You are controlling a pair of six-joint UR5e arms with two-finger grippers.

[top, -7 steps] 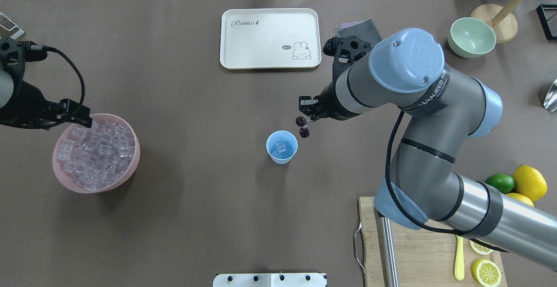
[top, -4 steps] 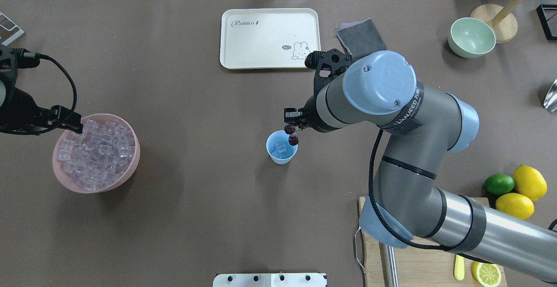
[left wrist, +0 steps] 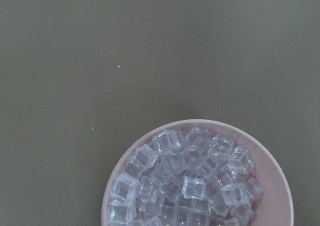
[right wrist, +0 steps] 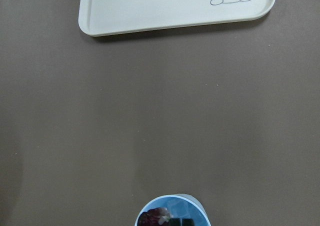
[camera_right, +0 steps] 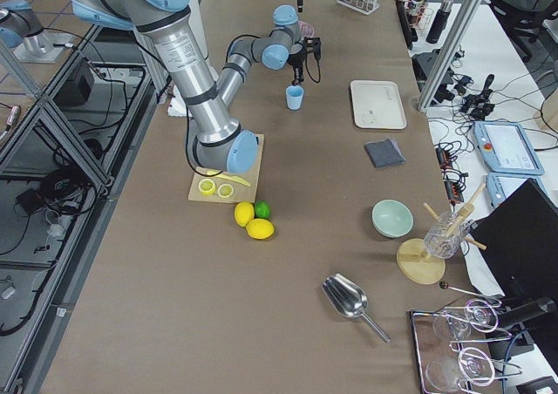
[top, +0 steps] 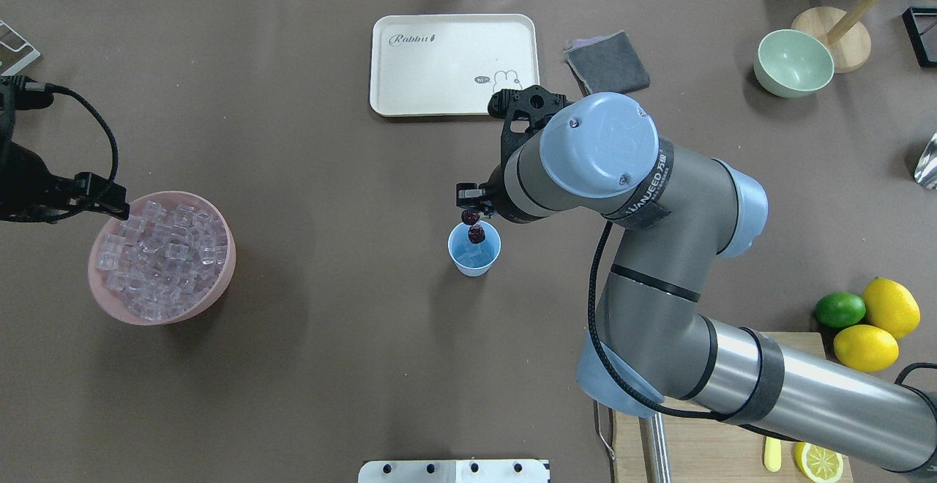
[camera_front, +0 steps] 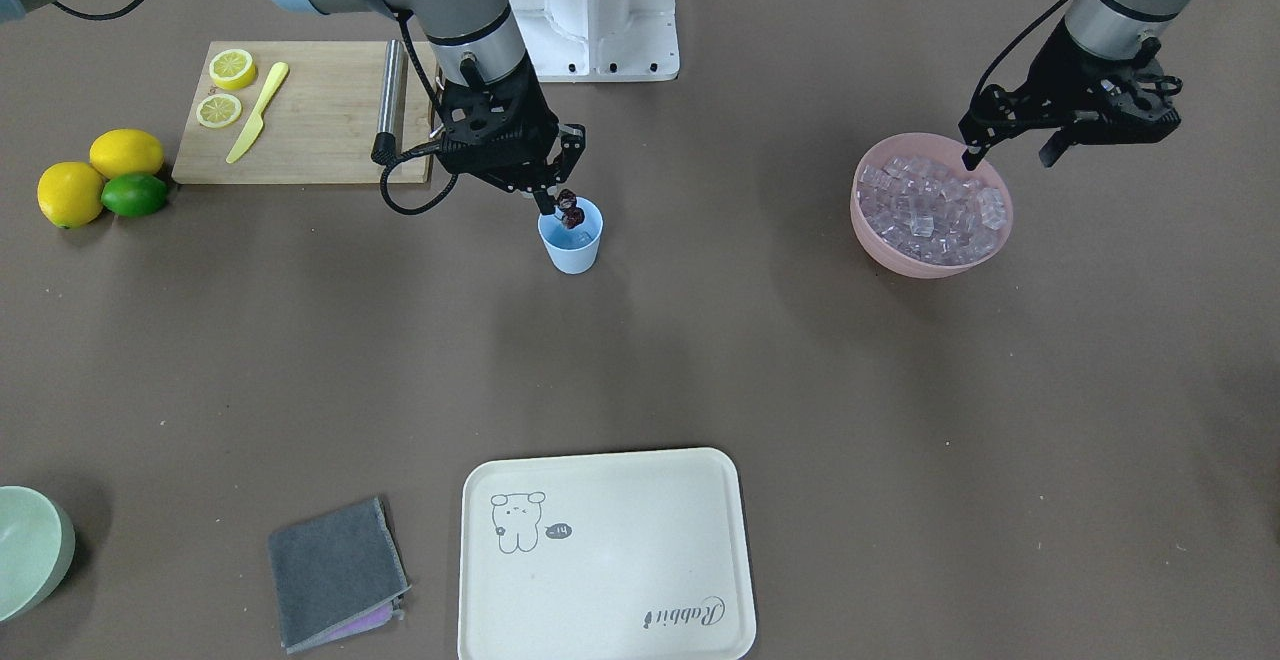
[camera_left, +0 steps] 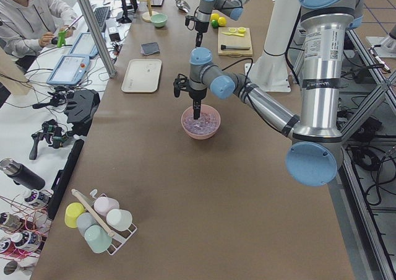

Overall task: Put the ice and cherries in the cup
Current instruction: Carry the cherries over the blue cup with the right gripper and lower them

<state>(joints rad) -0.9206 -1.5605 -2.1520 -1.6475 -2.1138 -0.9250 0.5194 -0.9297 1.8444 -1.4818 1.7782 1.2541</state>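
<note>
The light blue cup stands mid-table with a few cubes of ice inside. My right gripper is shut on the stem of the dark cherries, which hang over the cup's mouth. The right wrist view shows the cup at its bottom edge with the cherries above its opening. Many more cubes of ice fill a pink bowl. My left gripper hovers open over that bowl's rim, holding nothing.
A cream tray and a grey cloth lie beyond the cup. A pale green bowl sits at the far right. Lemons and a lime rest beside a cutting board with lemon slices and a yellow knife.
My right arm has swung left, carrying the cherries from beside the cup to over its mouth. My left gripper has drifted slightly left, staying by the bowl's rim.
</note>
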